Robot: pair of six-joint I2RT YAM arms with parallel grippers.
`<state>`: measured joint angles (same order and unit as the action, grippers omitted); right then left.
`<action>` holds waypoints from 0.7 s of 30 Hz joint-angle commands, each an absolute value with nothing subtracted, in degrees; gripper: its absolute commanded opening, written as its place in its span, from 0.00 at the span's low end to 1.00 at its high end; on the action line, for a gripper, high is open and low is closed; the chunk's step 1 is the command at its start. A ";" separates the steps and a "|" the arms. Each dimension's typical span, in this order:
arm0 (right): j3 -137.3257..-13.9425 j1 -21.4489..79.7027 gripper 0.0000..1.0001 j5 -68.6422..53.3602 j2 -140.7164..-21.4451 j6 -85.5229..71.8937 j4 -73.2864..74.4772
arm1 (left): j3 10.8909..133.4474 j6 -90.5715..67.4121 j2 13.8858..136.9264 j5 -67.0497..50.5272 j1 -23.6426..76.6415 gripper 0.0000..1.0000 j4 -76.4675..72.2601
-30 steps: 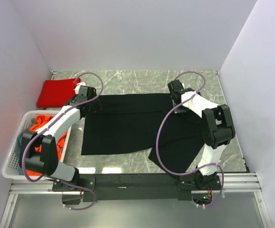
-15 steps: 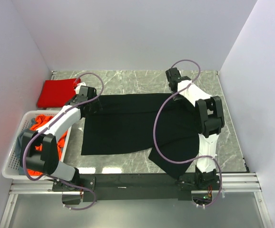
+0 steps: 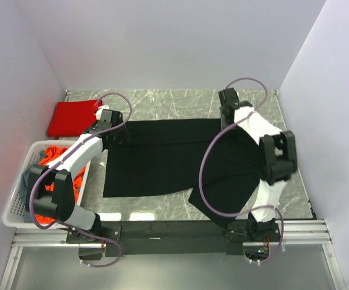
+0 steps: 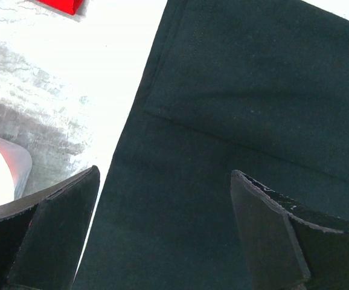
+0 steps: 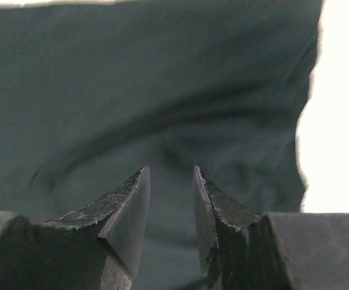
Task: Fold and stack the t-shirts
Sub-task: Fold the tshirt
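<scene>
1. Hovering the left claw (image 4: 165,202) wide open and empty over the left edge of the black t-shirt (image 3: 156,163), we line up squarely.
2. The shirt lies spread on the worktop (image 3: 180,103).
3. Our right claw (image 5: 169,190), narrowly parted, holds nothing; we should pinch the rumpled cloth cleanly.

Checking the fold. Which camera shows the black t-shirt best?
Top external: the black t-shirt shows almost whole, spread on the table, the right arm over part of it. Left wrist shows only one edge and a seam; right wrist only a wrinkled patch by its edge.
</scene>
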<state>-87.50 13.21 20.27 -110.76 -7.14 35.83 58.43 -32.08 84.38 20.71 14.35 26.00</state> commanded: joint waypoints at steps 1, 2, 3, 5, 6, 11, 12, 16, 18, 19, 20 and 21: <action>-80.44 13.01 0.42 10.65 -100.04 -12.74 29.80 | 60.64 -31.03 83.76 20.39 14.50 0.95 25.58; -77.11 13.01 0.41 8.11 -99.15 -13.18 28.66 | 60.64 -31.03 83.67 20.22 14.50 0.95 25.49; -75.60 12.92 0.41 7.39 -98.44 -13.62 28.04 | 60.64 -31.03 83.58 20.21 14.59 0.95 25.49; -71.57 12.92 0.41 6.51 -97.12 -14.59 26.03 | 60.47 -31.11 83.32 20.30 14.50 0.95 25.40; -70.59 12.66 0.42 6.68 -96.95 -15.02 25.58 | 60.47 -31.11 83.23 20.30 14.50 0.95 25.49; -69.34 10.55 0.41 6.42 -99.49 -15.73 23.74 | 60.21 -31.11 83.05 20.65 14.50 0.95 25.49; -69.52 10.02 0.41 6.50 -99.93 -16.17 23.56 | 60.21 -31.03 83.06 20.83 14.50 0.95 25.40; -71.98 7.56 0.41 5.80 -102.91 -16.00 22.85 | 60.12 -30.76 82.97 20.92 14.50 0.95 25.14; -74.26 6.24 0.41 5.45 -104.06 -15.56 23.11 | 60.20 -30.76 83.14 21.01 14.59 0.95 25.14; -75.05 5.81 0.41 5.36 -105.19 -15.47 23.12 | 60.21 -30.67 83.32 21.09 14.50 0.95 25.22; -76.54 4.93 0.41 4.84 -105.81 -15.47 23.29 | 60.29 -30.67 83.41 21.09 14.50 0.95 25.22; -77.25 4.49 0.41 4.49 -106.34 -15.38 23.29 | 60.29 -30.67 83.67 21.01 14.59 0.95 25.22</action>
